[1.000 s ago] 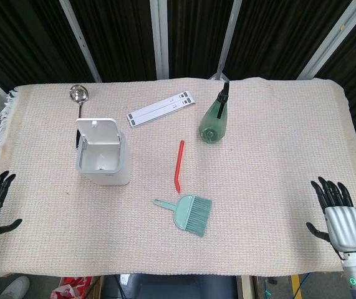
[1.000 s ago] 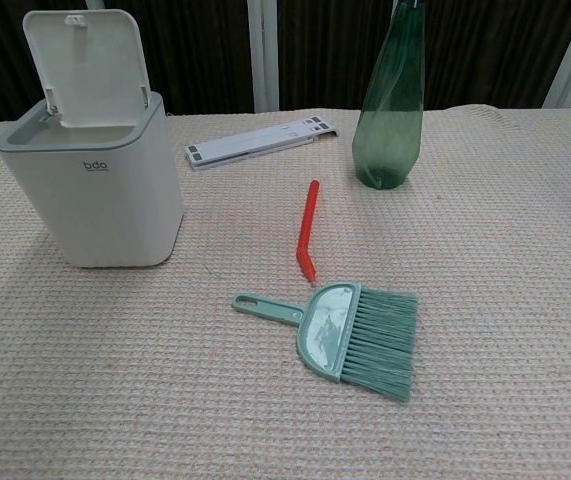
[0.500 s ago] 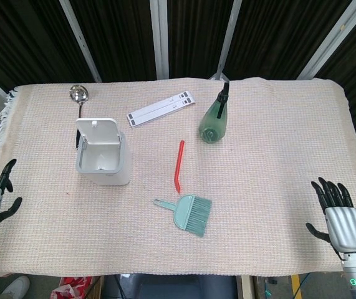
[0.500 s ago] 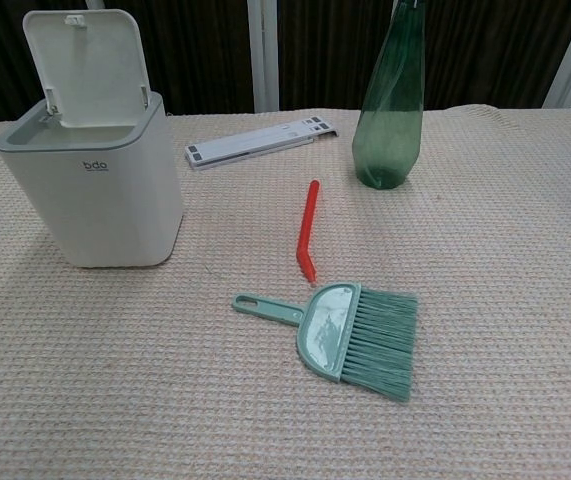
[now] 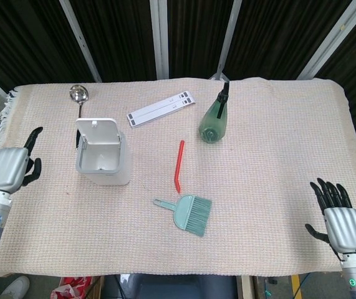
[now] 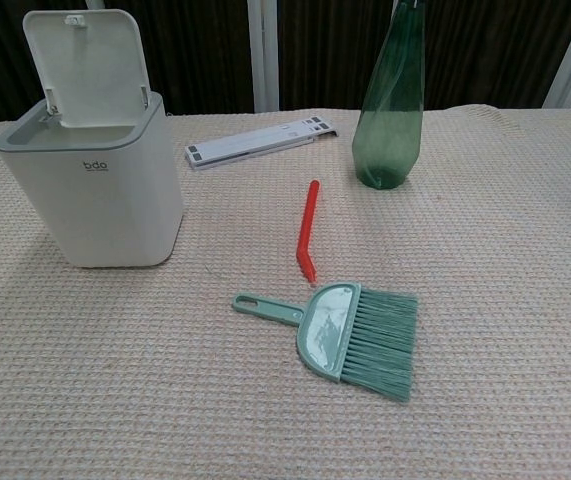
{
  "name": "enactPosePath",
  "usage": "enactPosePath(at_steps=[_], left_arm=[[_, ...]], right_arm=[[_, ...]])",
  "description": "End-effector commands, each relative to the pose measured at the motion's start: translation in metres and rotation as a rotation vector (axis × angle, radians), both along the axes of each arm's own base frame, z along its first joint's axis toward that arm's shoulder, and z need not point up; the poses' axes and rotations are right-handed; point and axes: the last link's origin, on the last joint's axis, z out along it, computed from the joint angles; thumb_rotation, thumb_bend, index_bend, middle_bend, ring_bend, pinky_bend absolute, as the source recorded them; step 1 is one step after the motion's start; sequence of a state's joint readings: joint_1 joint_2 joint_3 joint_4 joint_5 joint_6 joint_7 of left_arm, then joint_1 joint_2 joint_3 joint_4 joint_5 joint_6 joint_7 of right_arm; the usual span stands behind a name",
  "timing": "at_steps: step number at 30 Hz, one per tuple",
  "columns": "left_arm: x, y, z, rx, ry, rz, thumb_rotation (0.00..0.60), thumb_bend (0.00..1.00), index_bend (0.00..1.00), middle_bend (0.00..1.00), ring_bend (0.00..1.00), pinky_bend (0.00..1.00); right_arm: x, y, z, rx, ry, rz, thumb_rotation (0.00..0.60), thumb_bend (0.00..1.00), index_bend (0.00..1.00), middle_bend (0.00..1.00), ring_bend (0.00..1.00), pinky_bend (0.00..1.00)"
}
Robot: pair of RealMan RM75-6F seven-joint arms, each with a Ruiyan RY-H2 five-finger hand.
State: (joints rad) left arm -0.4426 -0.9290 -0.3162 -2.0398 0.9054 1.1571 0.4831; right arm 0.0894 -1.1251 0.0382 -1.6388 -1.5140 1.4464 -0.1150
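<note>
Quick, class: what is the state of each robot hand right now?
Left hand: holds nothing; its fingers are partly curled.
Right hand: open, fingers apart, holding nothing.

- The head view looks steeply down from high above the near edge, facing 12 o'clock, and takes in the whole cloth-covered counter (image 5: 277, 156), with the left hand (image 5: 9, 168) at 9 o'clock and the right hand (image 5: 340, 221) at 4 o'clock.
- The chest view sits low and close at the near edge, facing 12 o'clock almost level over the cloth, and shows only the middle.
- Both views share the white bin (image 5: 103, 152) (image 6: 95, 180), red stick (image 5: 179, 165) (image 6: 307, 230), green brush (image 5: 190, 213) (image 6: 350, 335), green bottle (image 5: 214, 118) (image 6: 393, 110) and white strip (image 5: 162, 108) (image 6: 260, 140).
</note>
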Motion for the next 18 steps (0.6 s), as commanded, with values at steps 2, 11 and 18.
enactPosePath(at_steps=[2, 11, 18], left_arm=[[0.053, 0.031, 0.001, -0.054, 0.005, -0.042, 0.6, 0.62, 0.0, 1.0, 0.99, 0.98], [0.082, 0.049, -0.007, -0.076, 0.016, -0.033, 0.6, 0.62, 0.02, 1.0, 1.0, 0.99], [0.097, 0.06, -0.013, -0.118, 0.029, 0.015, 0.6, 0.63, 0.09, 1.0, 1.0, 1.0]], right_arm=[[0.0, 0.001, 0.001, -0.001, -0.001, -0.001, 0.6, 0.21, 0.0, 0.0, 0.0, 0.0], [-0.002, 0.003, 0.004, -0.01, -0.007, -0.012, 0.6, 0.21, 0.0, 0.0, 0.0, 0.0], [-0.003, 0.004, 0.006, -0.011, -0.02, -0.019, 0.6, 0.21, 0.0, 0.0, 0.0, 0.0]])
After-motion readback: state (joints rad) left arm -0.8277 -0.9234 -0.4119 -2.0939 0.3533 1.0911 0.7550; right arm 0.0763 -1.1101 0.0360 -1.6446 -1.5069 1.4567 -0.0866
